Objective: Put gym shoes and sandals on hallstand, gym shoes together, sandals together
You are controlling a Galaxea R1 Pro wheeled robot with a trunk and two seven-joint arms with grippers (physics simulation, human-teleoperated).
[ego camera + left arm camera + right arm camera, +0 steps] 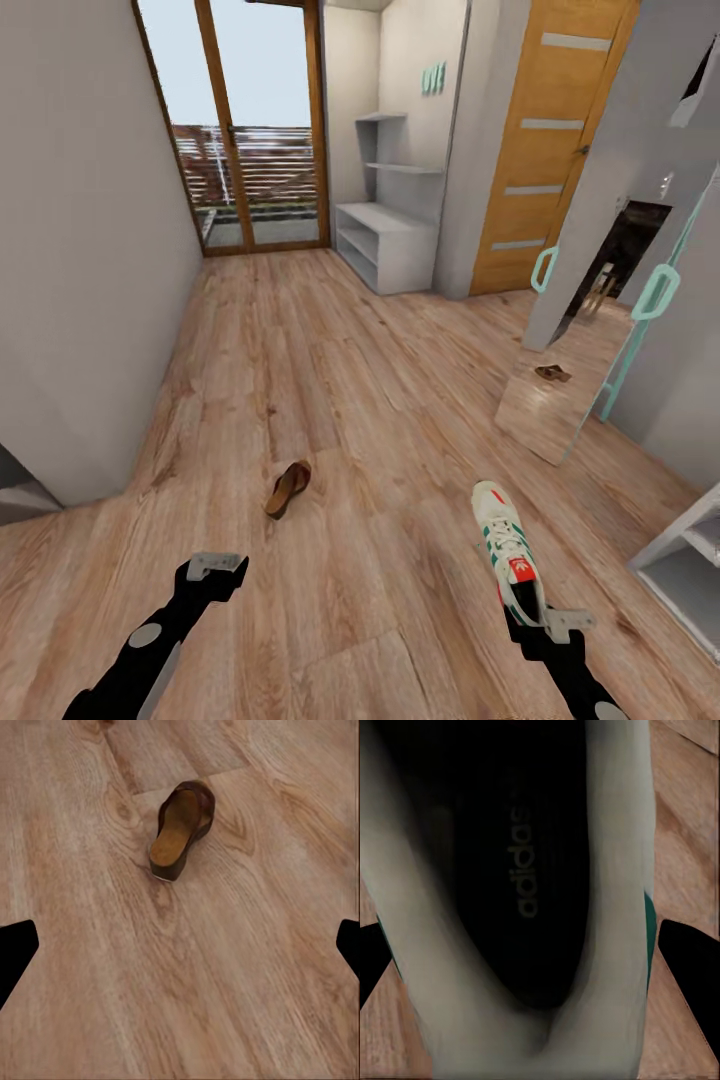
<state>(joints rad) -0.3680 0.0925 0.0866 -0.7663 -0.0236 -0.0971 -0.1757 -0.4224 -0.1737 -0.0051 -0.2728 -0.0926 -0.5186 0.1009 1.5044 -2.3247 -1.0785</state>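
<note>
The right gripper [545, 622] is clamping one gym shoe [508, 550] by its heel at 5 o'clock; the left gripper [216, 570] is hanging wide open, holding nothing; one sandal [288, 487] is lying on the floor [330, 380] ahead of it; the sandal's mirror reflection is showing at 2 o'clock; one rack [385, 240] is standing at 12.

You can read one word, "adidas", in pale letters on the dark insole of the gym shoe [521, 862], seen in the right wrist view. The shoe's red tongue label in your head view is too small to read.

brown sandal [181, 831] on plank floor [225, 982]
</note>
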